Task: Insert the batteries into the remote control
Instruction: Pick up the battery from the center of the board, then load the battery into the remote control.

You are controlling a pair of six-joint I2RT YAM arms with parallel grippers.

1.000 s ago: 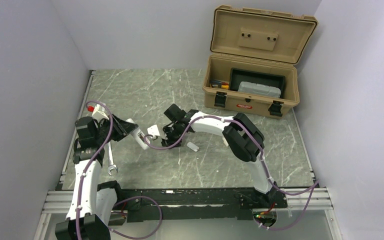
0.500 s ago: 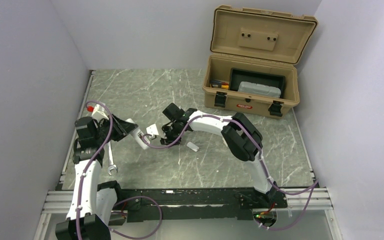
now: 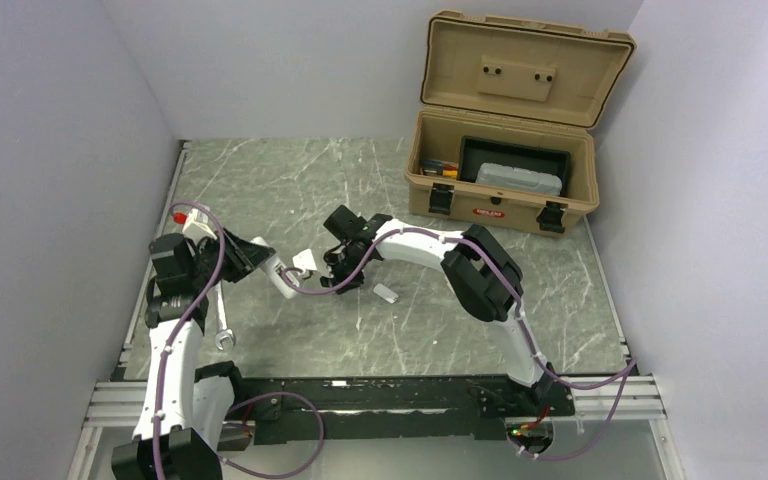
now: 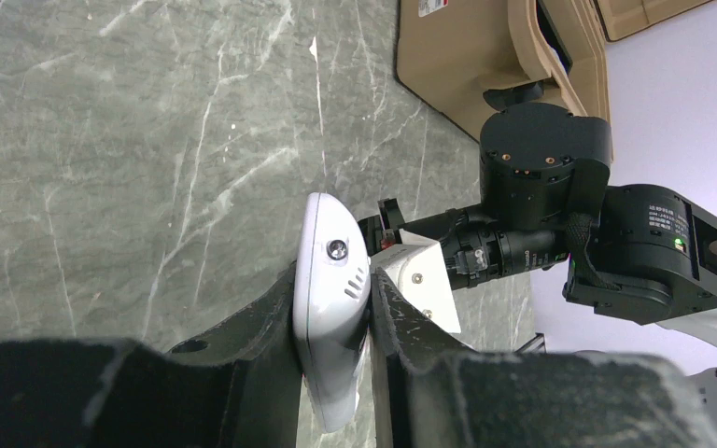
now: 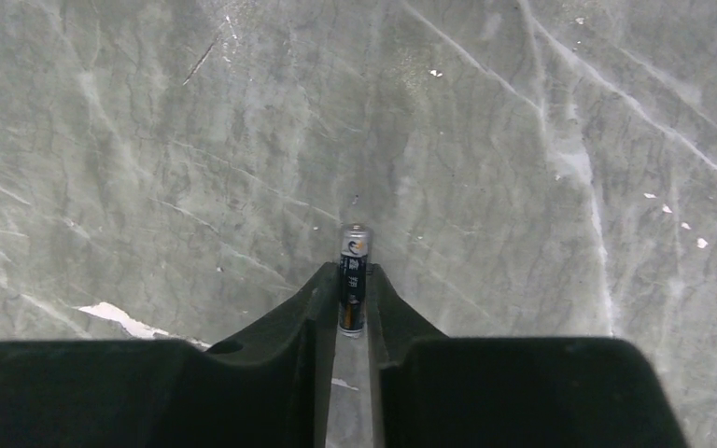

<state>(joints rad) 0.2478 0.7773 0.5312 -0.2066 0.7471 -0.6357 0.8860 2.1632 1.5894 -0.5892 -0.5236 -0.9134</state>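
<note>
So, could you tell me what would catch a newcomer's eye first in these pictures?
The open tan case at the far right of the table draws the eye first. Mid-table, the left gripper is shut on the white remote control, while the right gripper beside it pinches a small dark battery between its fingertips.

no legible txt; case label [image 3: 487, 211] blurred
</note>
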